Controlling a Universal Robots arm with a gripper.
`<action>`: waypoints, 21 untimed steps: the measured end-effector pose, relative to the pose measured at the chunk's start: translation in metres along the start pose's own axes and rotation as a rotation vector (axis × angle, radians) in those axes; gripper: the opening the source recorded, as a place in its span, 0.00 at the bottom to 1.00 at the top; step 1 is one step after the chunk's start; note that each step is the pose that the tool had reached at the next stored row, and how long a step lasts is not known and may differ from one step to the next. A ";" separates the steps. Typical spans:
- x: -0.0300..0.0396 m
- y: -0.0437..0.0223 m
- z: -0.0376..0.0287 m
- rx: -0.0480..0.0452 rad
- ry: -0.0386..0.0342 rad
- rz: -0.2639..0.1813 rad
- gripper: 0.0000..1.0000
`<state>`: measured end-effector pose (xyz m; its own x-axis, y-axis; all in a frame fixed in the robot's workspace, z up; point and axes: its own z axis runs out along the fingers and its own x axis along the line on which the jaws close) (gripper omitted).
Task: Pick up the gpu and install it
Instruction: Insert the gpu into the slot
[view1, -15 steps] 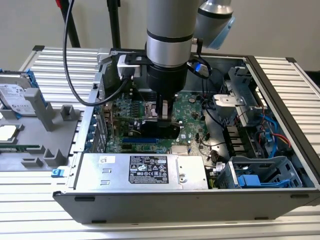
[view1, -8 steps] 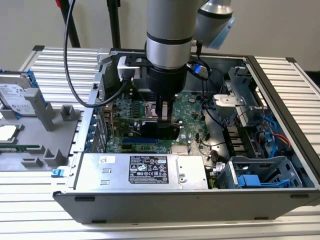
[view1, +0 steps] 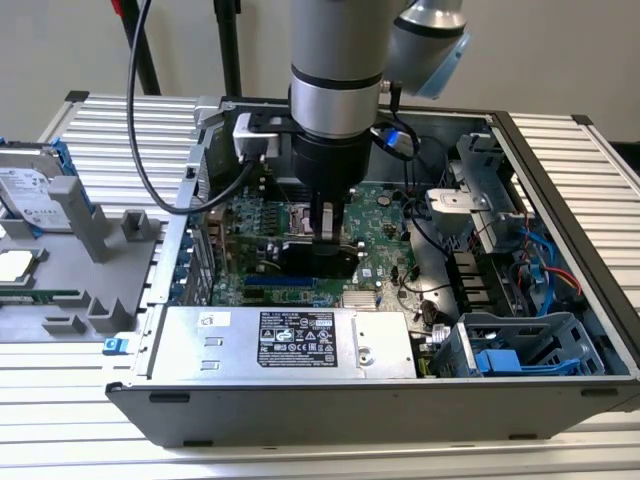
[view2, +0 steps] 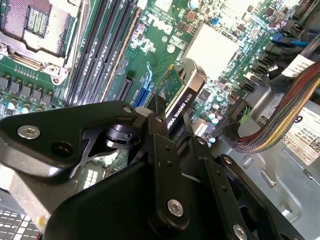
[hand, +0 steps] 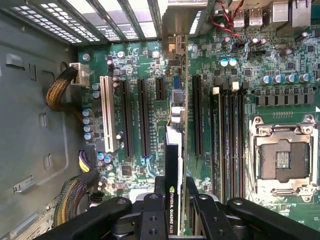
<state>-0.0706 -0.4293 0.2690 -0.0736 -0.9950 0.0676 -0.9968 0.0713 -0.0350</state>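
gripper (hand: 172, 200) clamped edge-on around gpu (hand: 171, 165) | gpu upright over motherboard (hand: 225, 100), inside open case (view1: 380, 232), toward its far side | card lined along a long expansion slot (hand: 143, 117), probably so its edge connector can meet it

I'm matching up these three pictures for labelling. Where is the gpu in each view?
Exterior view: the gpu stands on edge under the gripper, over the motherboard.
Second wrist view: gpu just beyond the gripper.
First wrist view: gpu edge-on between the slots.
Shared landmark: the empty processor socket.
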 end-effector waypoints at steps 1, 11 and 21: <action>-0.0002 0.0004 0.0000 0.0000 0.0000 0.000 0.00; -0.0019 0.0052 -0.0002 0.0000 -0.0001 0.000 0.00; -0.0021 0.0075 -0.0003 0.0000 0.0000 0.000 0.00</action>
<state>-0.0780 -0.4267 0.2690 -0.0736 -0.9950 0.0676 -0.9968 0.0714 -0.0349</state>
